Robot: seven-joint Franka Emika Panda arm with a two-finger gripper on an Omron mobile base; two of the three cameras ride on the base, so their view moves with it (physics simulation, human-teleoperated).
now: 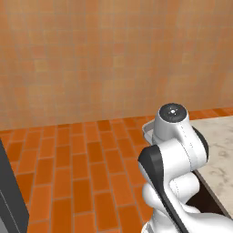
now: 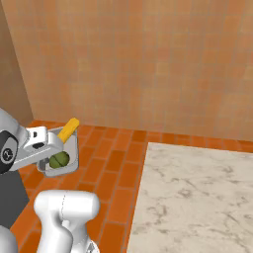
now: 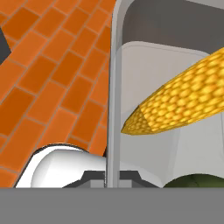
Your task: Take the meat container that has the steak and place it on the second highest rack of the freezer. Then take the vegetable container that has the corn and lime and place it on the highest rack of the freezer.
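Above the orange brick floor (image 2: 106, 163), at about nine o'clock in the right base view, the white arm's two-finger gripper (image 2: 49, 146) carries a shallow grey rectangular vegetable container (image 2: 72, 159) clear of the ground. Its fingers are closed tight on the container's near rim, as the hand view confirms, where the thin grey wall of the tray (image 3: 113, 109) runs straight up from between the finger tips at six o'clock. Inside the tray, the slim yellow-orange corn cob (image 2: 68, 129) lies tilted, its end jutting past the rim toward one o'clock, and the small round dark-green lime (image 2: 59, 159) sits just below it. To the right, from four to five o'clock, spreads a pale marble-patterned counter top (image 2: 197, 197), well apart from the tray. Behind everything stands a tan tiled wall (image 2: 148, 64).
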